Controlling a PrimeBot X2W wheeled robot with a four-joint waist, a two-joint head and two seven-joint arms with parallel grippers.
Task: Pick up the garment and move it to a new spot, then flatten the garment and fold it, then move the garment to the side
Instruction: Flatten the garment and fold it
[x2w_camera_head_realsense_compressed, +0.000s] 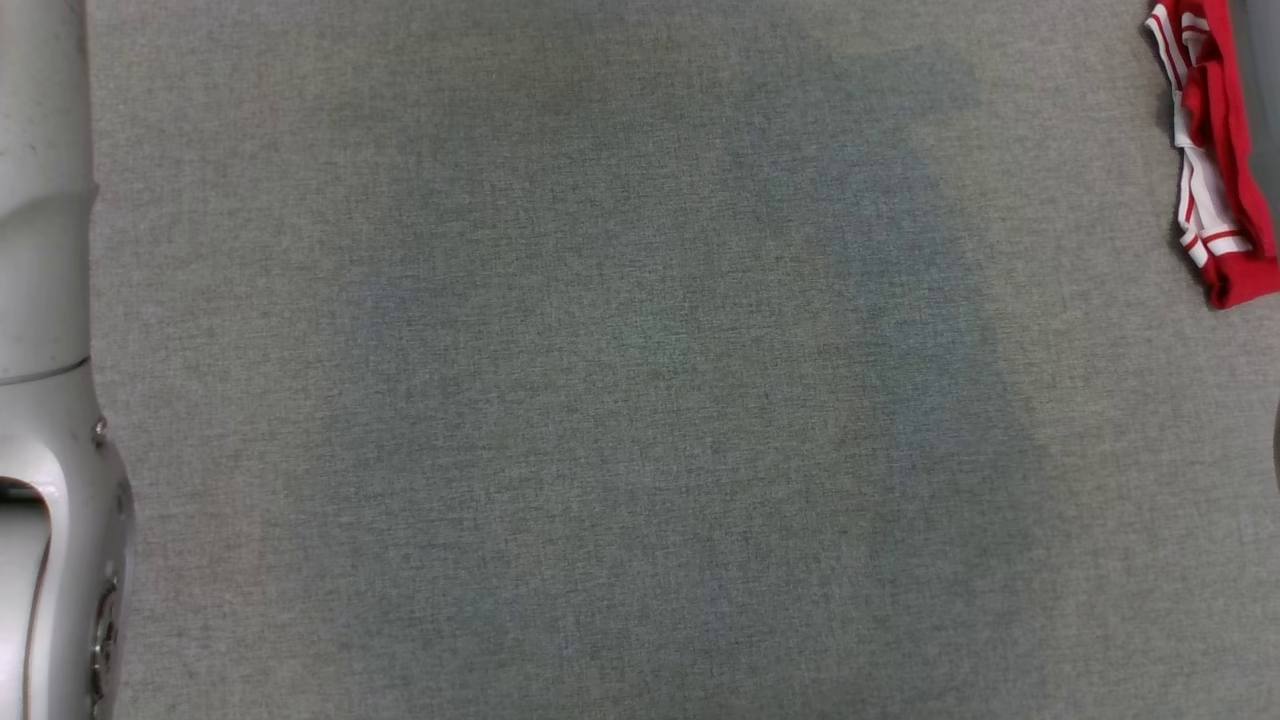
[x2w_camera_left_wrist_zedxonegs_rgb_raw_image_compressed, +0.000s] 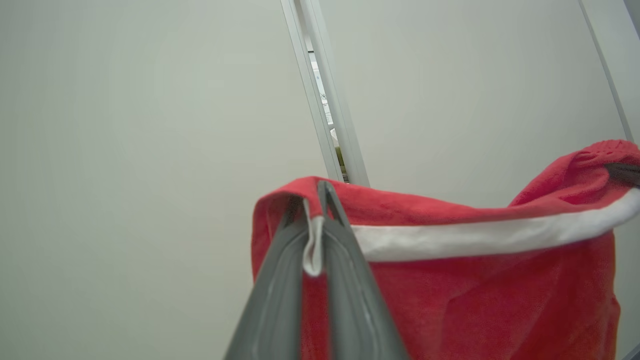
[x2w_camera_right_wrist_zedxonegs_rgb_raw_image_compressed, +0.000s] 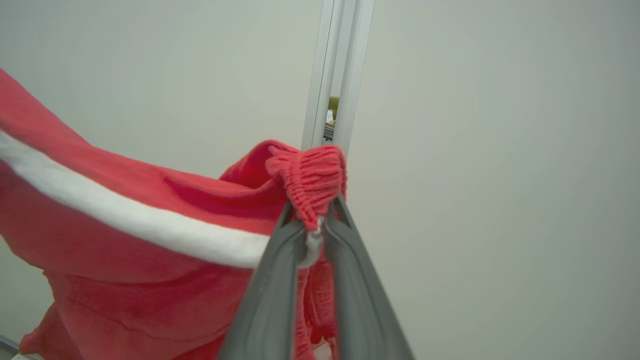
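Note:
The garment (x2w_camera_left_wrist_zedxonegs_rgb_raw_image_compressed: 475, 300) is red with a white stripe and hangs stretched between my two grippers in front of a pale wall. In the left wrist view my left gripper (x2w_camera_left_wrist_zedxonegs_rgb_raw_image_compressed: 315, 200) is shut on one corner of it, pinching the white stripe's end. In the right wrist view my right gripper (x2w_camera_right_wrist_zedxonegs_rgb_raw_image_compressed: 316, 212) is shut on a bunched, ribbed red edge of the garment (x2w_camera_right_wrist_zedxonegs_rgb_raw_image_compressed: 125, 260). A dark fingertip (x2w_camera_left_wrist_zedxonegs_rgb_raw_image_compressed: 622, 172) of the other gripper shows at the far corner. In the head view red and white cloth (x2w_camera_head_realsense_compressed: 1215, 170) shows at the upper right edge; I cannot tell whether it hangs or lies.
A grey fabric-covered table (x2w_camera_head_realsense_compressed: 600, 400) spreads across the head view. A pale arm segment (x2w_camera_head_realsense_compressed: 50, 400) runs down its left edge. Behind the held cloth stand white wall panels joined by a metal post (x2w_camera_left_wrist_zedxonegs_rgb_raw_image_compressed: 325, 100) (x2w_camera_right_wrist_zedxonegs_rgb_raw_image_compressed: 340, 65).

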